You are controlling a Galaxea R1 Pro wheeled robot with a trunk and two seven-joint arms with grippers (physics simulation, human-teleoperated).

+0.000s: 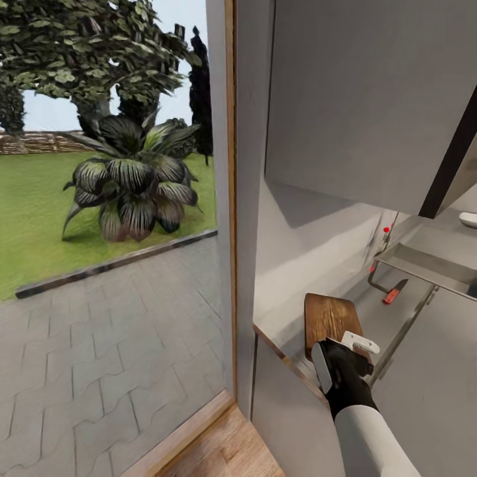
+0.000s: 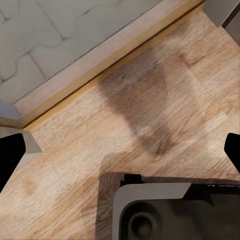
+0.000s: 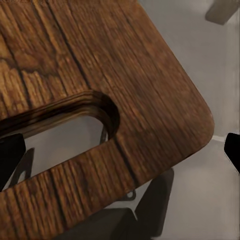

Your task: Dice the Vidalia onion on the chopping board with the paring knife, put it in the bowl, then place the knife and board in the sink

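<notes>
The countertop (image 1: 397,311) carries the sink (image 1: 430,268), the board (image 1: 329,319) and the knife (image 1: 394,292) by the tap. The right gripper (image 1: 344,358) is at the board's near end; I cannot tell its grip. The left gripper's fingers (image 2: 10,155) are spread over wood floor (image 2: 150,100).

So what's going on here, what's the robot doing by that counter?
The robot stands at the end of the countertop beside a glass door to the garden. Its right tool is at the near end of the chopping board, by the handle slot; whether it is gripping it is unclear. The paring knife lies further along, next to the sink. The left tool's camera looks down at the wood floor.
</notes>
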